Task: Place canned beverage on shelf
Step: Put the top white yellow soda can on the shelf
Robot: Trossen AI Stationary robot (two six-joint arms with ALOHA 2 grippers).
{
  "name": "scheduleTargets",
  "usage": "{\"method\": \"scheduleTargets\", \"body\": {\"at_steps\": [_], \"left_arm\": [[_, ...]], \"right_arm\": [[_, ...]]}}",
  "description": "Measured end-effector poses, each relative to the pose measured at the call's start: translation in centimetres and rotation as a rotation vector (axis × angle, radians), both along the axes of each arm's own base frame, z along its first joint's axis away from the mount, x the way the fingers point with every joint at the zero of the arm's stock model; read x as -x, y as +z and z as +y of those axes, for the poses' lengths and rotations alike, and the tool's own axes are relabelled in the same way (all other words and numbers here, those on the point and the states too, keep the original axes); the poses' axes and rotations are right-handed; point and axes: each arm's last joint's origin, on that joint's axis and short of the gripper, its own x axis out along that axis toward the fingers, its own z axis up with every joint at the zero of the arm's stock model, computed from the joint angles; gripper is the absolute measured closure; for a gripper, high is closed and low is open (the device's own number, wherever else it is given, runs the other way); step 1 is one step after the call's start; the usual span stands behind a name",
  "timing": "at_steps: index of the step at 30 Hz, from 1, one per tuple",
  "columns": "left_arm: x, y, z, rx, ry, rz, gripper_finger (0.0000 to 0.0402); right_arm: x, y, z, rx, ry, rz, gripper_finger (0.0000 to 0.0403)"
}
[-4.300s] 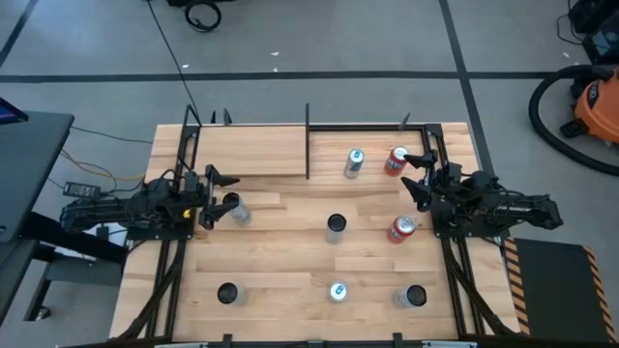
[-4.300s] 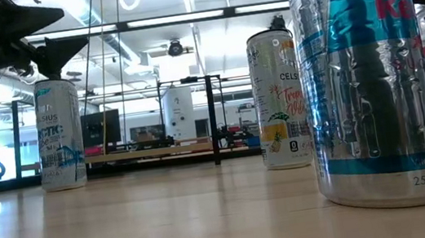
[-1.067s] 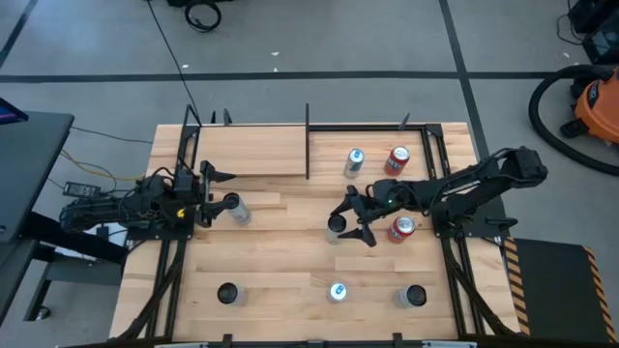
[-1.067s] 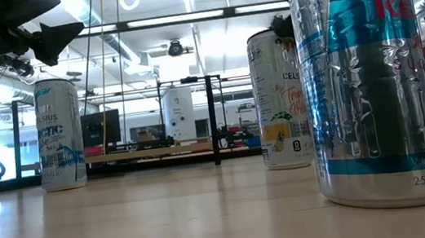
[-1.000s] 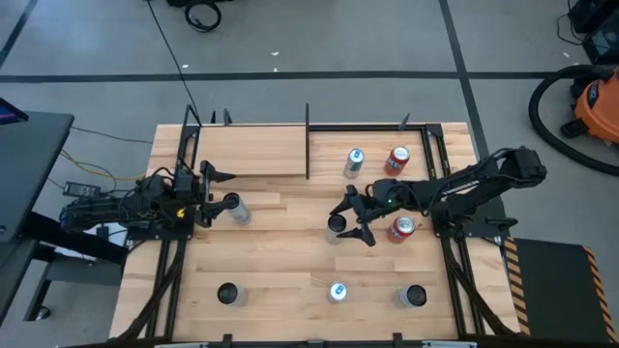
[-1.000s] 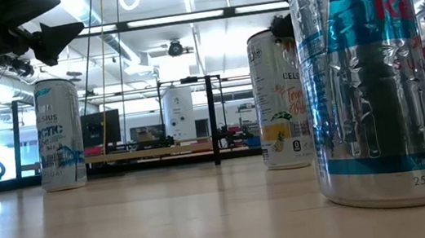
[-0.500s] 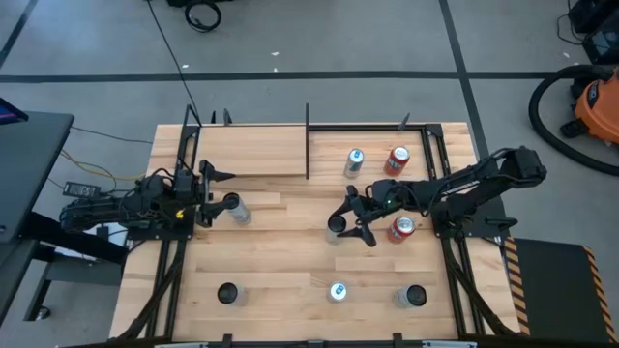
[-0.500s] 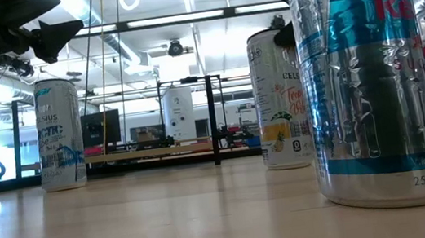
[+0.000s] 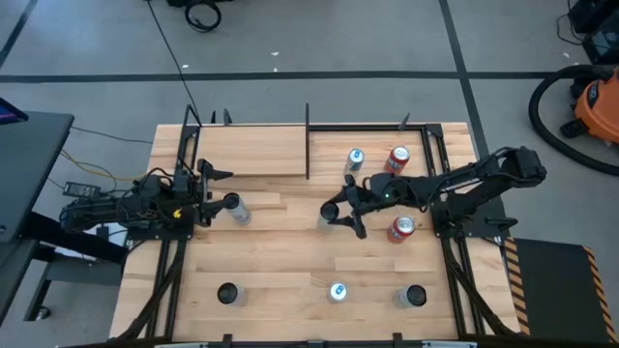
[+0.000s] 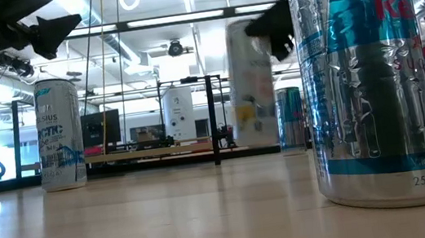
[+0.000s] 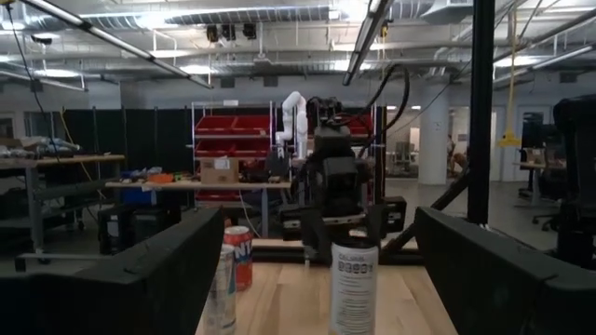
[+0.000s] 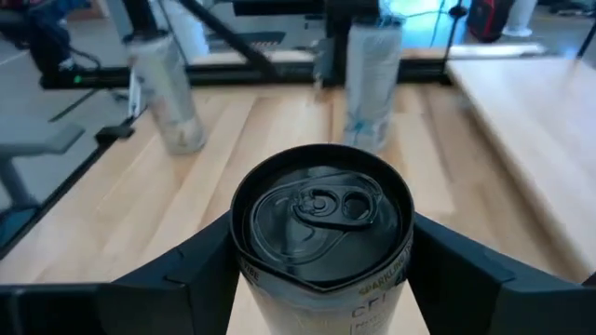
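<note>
My right gripper (image 9: pixel 336 213) is shut on a tall pale can with a black top (image 12: pixel 321 219), held above the middle of the table. The low view shows this can (image 10: pixel 250 81) off the tabletop. The shelf (image 9: pixel 251 152), a pale wood panel edged by black rods, lies at the table's far left. My left gripper (image 9: pixel 221 188) waits open at the table's left side, nothing between its fingers, with a silver can (image 9: pixel 238 211) standing on its base just beside it. My right gripper pinches the can's side wall just below its top rim (image 12: pixel 244 268) between its two fingers (image 12: pixel 186 274). The fingers come nearly level from the table's right side, slanting slightly down. The can stays upright and is lifted clear of the table.
More cans stand on the table: a silver-blue one (image 9: pixel 355 161) and a red one (image 9: pixel 397 159) at the far right, another red one (image 9: pixel 401 229) by the right arm, and three along the near edge (image 9: pixel 227 293), (image 9: pixel 338 291), (image 9: pixel 414 296). A black upright rod (image 9: pixel 308 140) ends the shelf.
My right gripper has shut on the black-topped can and raised it off the table, carrying it a little toward the left and far edges. The can stays upright. In the low view it has risen and shifted left, uncovering a teal can behind it.
</note>
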Motion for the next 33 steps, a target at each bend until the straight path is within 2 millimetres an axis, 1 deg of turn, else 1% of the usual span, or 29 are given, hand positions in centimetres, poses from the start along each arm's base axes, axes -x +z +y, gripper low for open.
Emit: {"method": "scheduleTargets", "body": {"at_steps": [3, 8, 13, 16, 21, 24, 28, 31, 33], "left_arm": [[0.0, 0.0, 0.0, 0.000, 0.003, -0.002, 0.0049], [0.0, 0.0, 0.3, 0.000, 0.033, -0.001, 0.0049], [0.0, -0.2, 0.6, 0.006, 0.066, 0.025, 0.0049], [0.0, -0.4, 0.9, 0.015, 0.086, 0.047, 0.0049], [0.0, -0.5, 1.1, 0.018, 0.115, 0.048, 0.0049], [0.1, -0.5, 1.3, 0.018, 0.133, 0.048, 0.0049], [0.1, -0.5, 1.6, 0.019, 0.161, 0.048, 0.0049], [0.2, -0.5, 1.8, 0.019, 0.182, 0.048, 0.0049], [0.2, -0.5, 1.9, 0.019, 0.197, 0.046, 0.0049]], "right_arm": [[-1.0, 2.1, -0.8, 0.026, -0.018, 0.012, 0.0135], [-2.3, 6.5, -2.7, 0.097, -0.058, -0.014, 0.0135], [-2.6, 10.0, -5.1, 0.192, -0.114, -0.089, 0.0135], [-2.5, 11.6, -7.1, 0.246, -0.168, -0.129, 0.0134], [-1.7, 13.5, -10.4, 0.297, -0.279, -0.200, 0.0134], [-1.2, 14.4, -12.0, 0.310, -0.306, -0.274, 0.0134], [-0.6, 14.9, -13.3, 0.298, -0.311, -0.329, 0.0134], [-0.9, 15.0, -14.0, 0.302, -0.311, -0.379, 0.0134], [-1.5, 14.8, -14.5, 0.309, -0.298, -0.420, 0.0134]]}}
